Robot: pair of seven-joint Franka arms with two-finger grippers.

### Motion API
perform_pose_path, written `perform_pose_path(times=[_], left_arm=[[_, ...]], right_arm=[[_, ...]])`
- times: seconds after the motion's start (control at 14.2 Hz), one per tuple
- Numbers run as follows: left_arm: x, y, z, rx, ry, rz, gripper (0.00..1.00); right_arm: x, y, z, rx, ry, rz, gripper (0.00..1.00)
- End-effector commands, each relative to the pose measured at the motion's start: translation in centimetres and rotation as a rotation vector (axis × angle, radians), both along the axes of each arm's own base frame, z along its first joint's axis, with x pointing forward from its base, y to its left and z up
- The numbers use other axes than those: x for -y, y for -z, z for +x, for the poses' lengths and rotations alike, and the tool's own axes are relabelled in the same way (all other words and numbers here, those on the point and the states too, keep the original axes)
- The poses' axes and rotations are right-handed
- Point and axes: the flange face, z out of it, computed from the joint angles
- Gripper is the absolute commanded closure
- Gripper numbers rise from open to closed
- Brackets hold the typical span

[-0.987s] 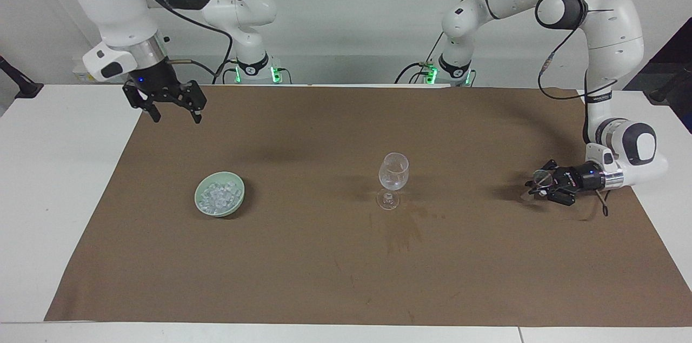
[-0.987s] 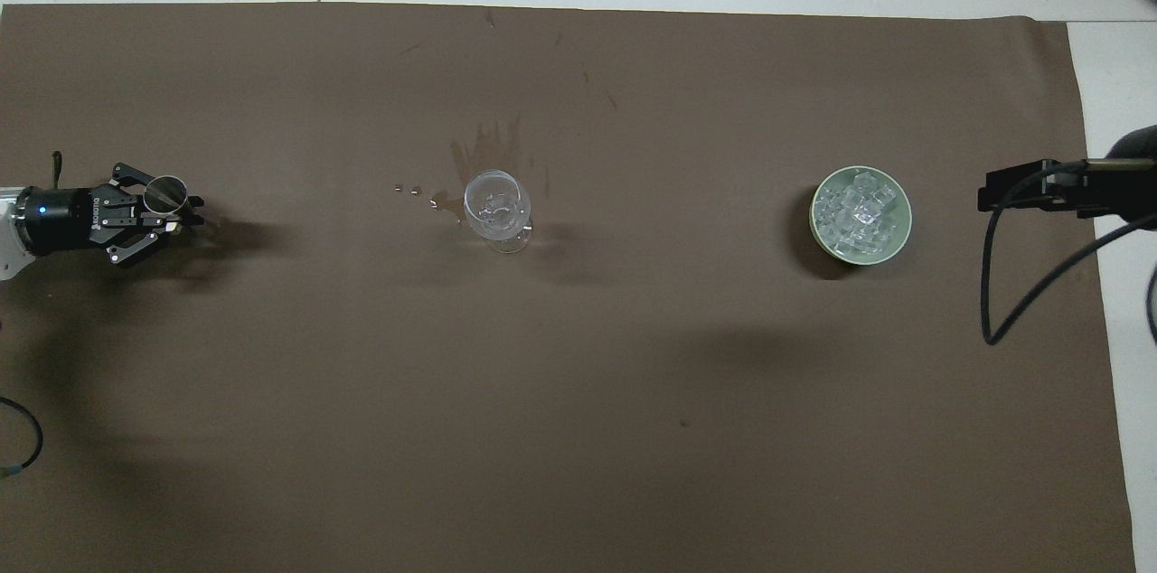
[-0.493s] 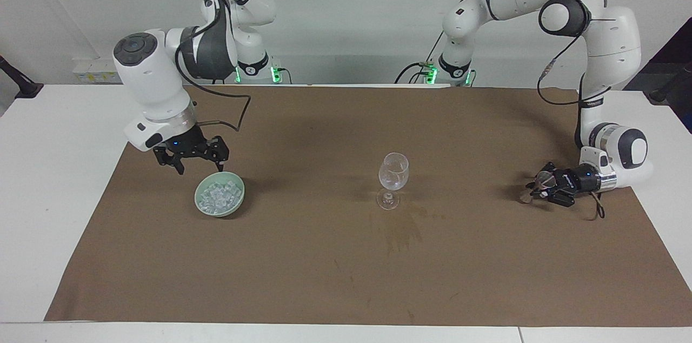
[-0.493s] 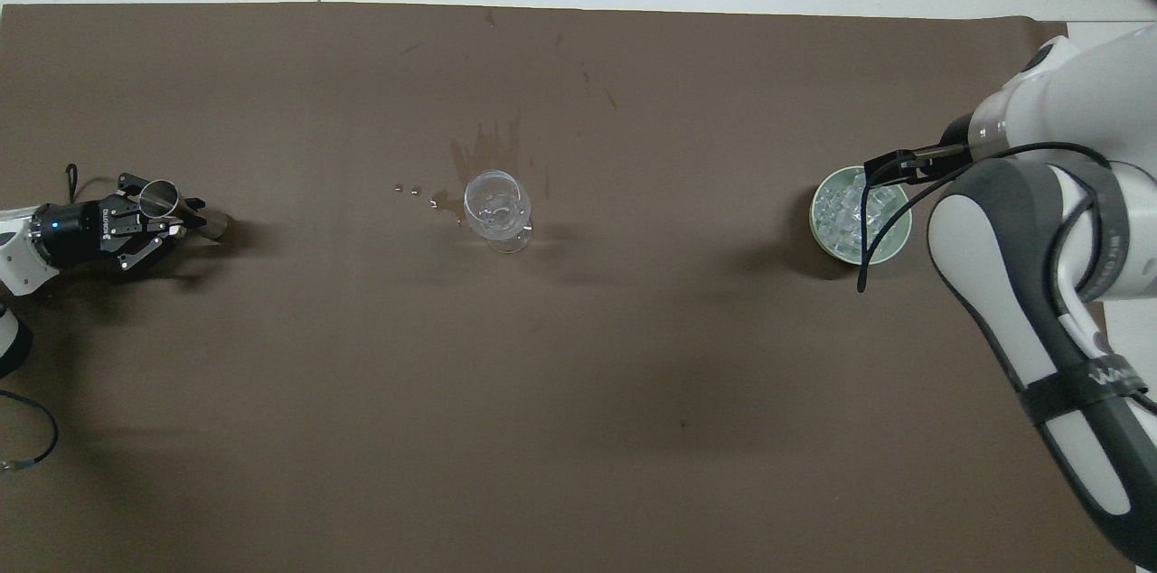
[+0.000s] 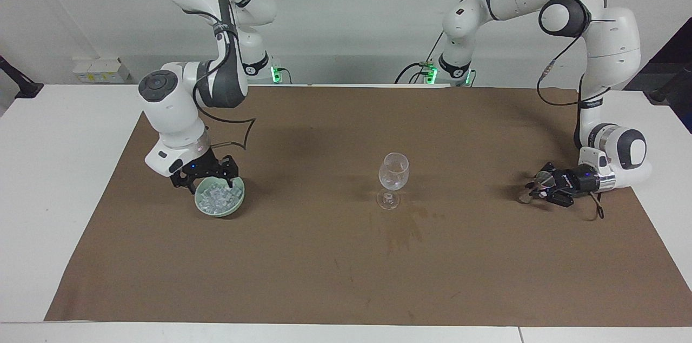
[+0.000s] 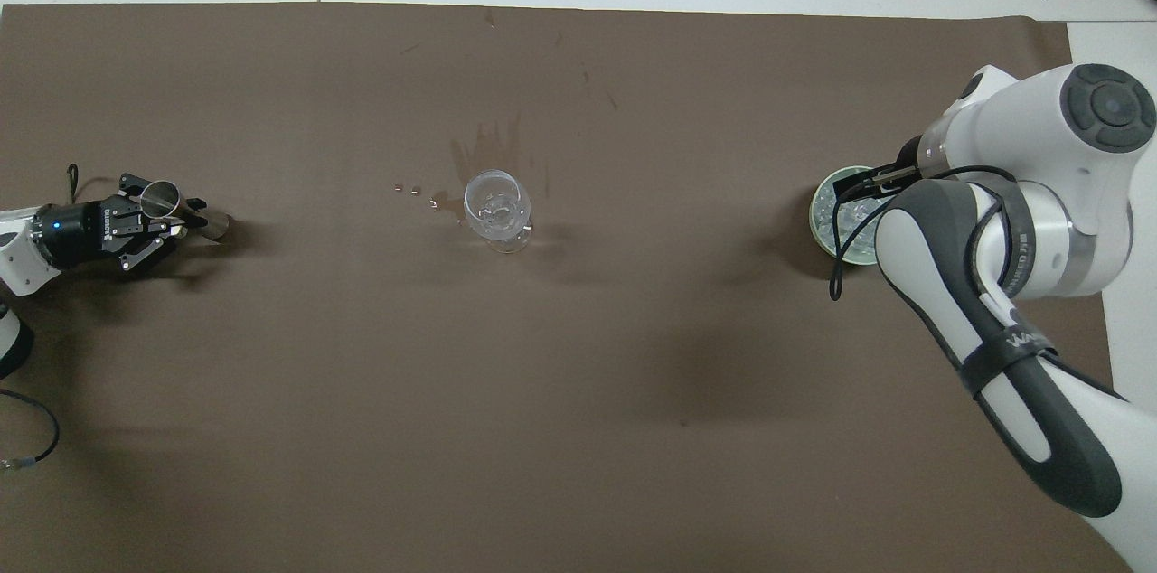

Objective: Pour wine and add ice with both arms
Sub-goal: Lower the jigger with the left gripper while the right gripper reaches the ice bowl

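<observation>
1. The right arm has swung down from high over its own end of the bench, and now the right gripper (image 5: 208, 180) is right at the green bowl (image 5: 237, 203), hovering above its rim on the side nearer the robots.
2. Its fingers are spread wide and hold nothing yet. I can't tell if either tip touches the bowl.
3. The ice (image 5: 217, 196) sits heaped in that bowl toward the right arm's end of the bench, partly covered from above by the arm (image 6: 994, 230).
4. At the left arm's end, the left gripper (image 5: 536, 190) has stayed low, close to the brown cloth (image 5: 346, 278). Its fingers are clamped shut on the metal jigger (image 6: 164, 196), which is held at a lean, mouth turned up toward the overhead camera.
5. The wine glass (image 5: 393, 172) stands upright mid-bench between the two, well apart from both. Damp marks darken the cloth beside it.
6. My read: pouring looks finished, the jigger is being set aside, and grabbing a cube comes next.
</observation>
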Motion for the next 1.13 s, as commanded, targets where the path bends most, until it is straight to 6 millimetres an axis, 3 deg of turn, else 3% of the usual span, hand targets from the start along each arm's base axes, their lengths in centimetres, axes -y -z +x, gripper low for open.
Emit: perform_pose_path(times=[0.0,0.35,0.56,1.06], left_arm=[[0.0,0.9,-0.5,0.007,0.003,-0.02,0.89],[0.2,1.1,-0.5,0.004,0.011,-0.013,0.82],[0.0,1.1,-0.5,0.004,0.009,-0.012,0.66],[-0.8,0.5,-0.7,-0.005,0.033,0.029,0.57]], right_arm=[[0.4,1.7,-1.3,-0.02,-0.034,0.003,0.0],[0.5,3.3,-2.1,-0.053,-0.044,0.002,0.0],[1.0,3.9,-1.9,-0.024,-0.043,0.0,0.0],[1.6,4.6,-1.9,0.003,0.019,0.004,0.25]])
